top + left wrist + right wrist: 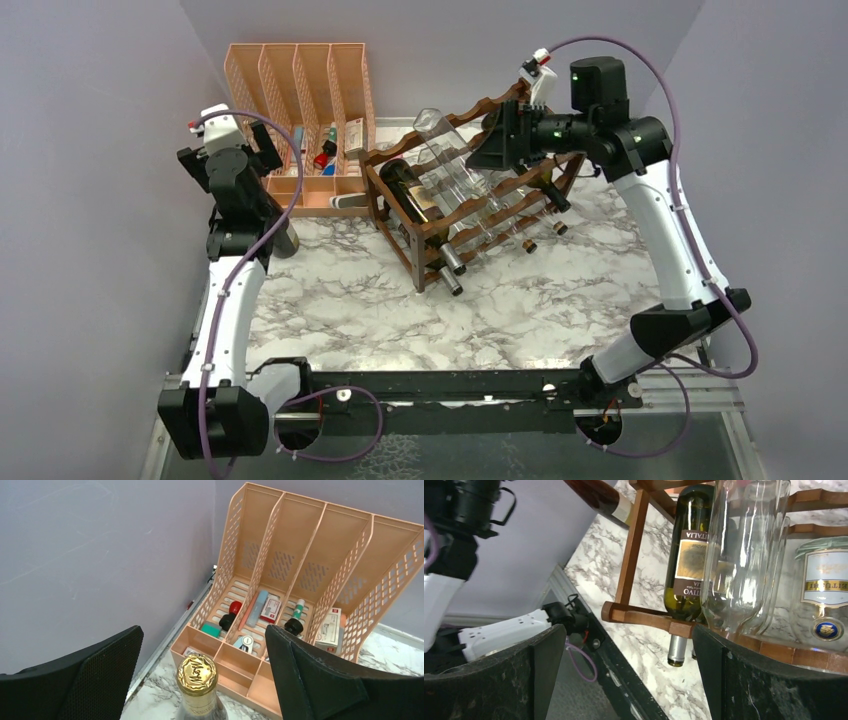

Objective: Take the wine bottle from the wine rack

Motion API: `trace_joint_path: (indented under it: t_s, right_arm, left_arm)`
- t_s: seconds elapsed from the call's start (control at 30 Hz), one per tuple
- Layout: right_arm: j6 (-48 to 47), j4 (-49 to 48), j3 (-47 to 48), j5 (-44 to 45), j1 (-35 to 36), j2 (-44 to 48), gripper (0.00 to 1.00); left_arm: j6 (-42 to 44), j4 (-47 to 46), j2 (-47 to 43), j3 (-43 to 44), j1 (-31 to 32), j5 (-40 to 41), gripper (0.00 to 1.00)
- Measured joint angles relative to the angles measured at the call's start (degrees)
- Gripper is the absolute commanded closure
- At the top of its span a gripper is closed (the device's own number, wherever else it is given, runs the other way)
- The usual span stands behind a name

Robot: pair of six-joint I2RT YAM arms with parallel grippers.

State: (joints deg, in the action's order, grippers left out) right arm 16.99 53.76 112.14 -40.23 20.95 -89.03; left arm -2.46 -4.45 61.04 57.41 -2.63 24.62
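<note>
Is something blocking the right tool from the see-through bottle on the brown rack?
Nothing visible does. The open right tool hangs beside the dark brown wooden wine rack, and the clear glass bottle lies uncovered right ahead of it.

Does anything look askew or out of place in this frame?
Yes. The wine rack sits skewed to the edges of the table. One clear bottle juts up tilted above its top rail, near the open right hand, rather than lying level.
</note>
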Motion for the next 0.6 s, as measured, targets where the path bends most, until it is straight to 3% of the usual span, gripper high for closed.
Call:
trace_joint_path:
  t_s: [0.3,0.6]
  right_arm:
    - [-5.9,7.3,12.1,21.9,10.6,-9.9,0.0]
    - [-10.6,9.7,14.2,43.4,14.4,-15.1,0.0]
  left_arm:
    - [-3.7,14.1,-3.5,10.1,0.7,-5.7,0.01]
    - [-4.7,17.6,-6.2,18.6,6.8,-24.0,0.01]
